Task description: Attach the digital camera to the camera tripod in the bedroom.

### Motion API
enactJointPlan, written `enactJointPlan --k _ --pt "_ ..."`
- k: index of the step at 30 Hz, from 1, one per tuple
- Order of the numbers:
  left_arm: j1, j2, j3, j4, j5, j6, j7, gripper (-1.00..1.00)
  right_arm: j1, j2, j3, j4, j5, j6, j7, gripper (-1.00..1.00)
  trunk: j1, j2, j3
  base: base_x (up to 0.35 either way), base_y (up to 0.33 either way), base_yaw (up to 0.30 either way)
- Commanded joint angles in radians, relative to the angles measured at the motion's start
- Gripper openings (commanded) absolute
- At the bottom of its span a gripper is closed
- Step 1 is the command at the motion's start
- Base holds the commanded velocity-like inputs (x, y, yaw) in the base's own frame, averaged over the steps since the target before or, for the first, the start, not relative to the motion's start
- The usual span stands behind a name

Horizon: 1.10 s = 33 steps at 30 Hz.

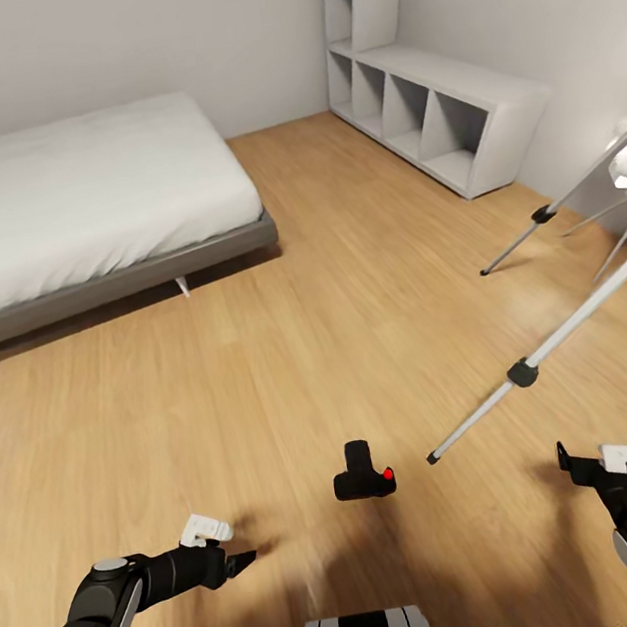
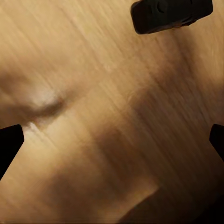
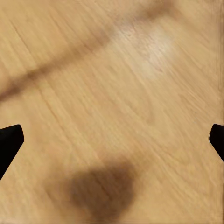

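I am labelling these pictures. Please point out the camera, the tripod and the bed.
camera (image 1: 363, 481): head view, on its black body, on the floor.
tripod (image 1: 522, 372): head view, on the black joint of the nearest leg.
bed (image 1: 71, 190): head view, on the white mattress top.

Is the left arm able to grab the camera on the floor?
Probably yes. The camera lies alone on bare wood floor between both arms, with the open left gripper near it and nothing between them.

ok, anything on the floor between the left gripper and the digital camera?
Nothing. In the head view, bare wood floor with shadow separates the left gripper from the digital camera. The left wrist view agrees: open floor up to the camera.
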Motion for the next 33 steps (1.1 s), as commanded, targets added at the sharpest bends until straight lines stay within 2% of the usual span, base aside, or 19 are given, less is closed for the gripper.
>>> enactJointPlan --k 1,3,13,20,27,33 --pt "-0.001 0.000 0.000 -0.003 0.001 0.006 -0.002 1.00 -0.002 -0.004 0.002 0.001 -0.010 -0.017 -0.001 1.00 0.000 -0.001 -0.005 0.000 0.000 0.000" --pt "-0.001 0.000 0.000 -0.007 0.001 0.007 -0.002 1.00 -0.003 -0.007 0.002 0.001 -0.011 -0.032 -0.001 1.00 0.001 -0.001 -0.012 0.000 0.000 0.000" --pt "-0.006 0.000 0.002 -0.069 0.002 0.013 -0.001 1.00 -0.009 -0.017 0.002 0.002 -0.011 -0.222 -0.001 1.00 0.006 -0.003 -0.051 0.000 0.000 0.000" --pt "-0.023 0.000 0.003 -0.118 0.002 0.015 -0.002 1.00 -0.010 -0.019 0.002 0.010 -0.011 -0.282 -0.001 1.00 0.009 -0.005 -0.078 0.000 0.000 0.000" --pt "-0.030 0.003 0.003 -0.197 0.001 0.015 -0.003 1.00 -0.010 -0.023 0.003 0.016 -0.011 -0.328 0.001 1.00 0.012 -0.007 -0.105 0.000 0.000 0.000" --pt "-0.032 0.021 0.005 -0.294 0.001 0.012 -0.005 1.00 -0.010 -0.025 0.002 0.008 -0.012 -0.436 0.000 1.00 0.015 -0.008 -0.128 0.000 0.000 0.000"
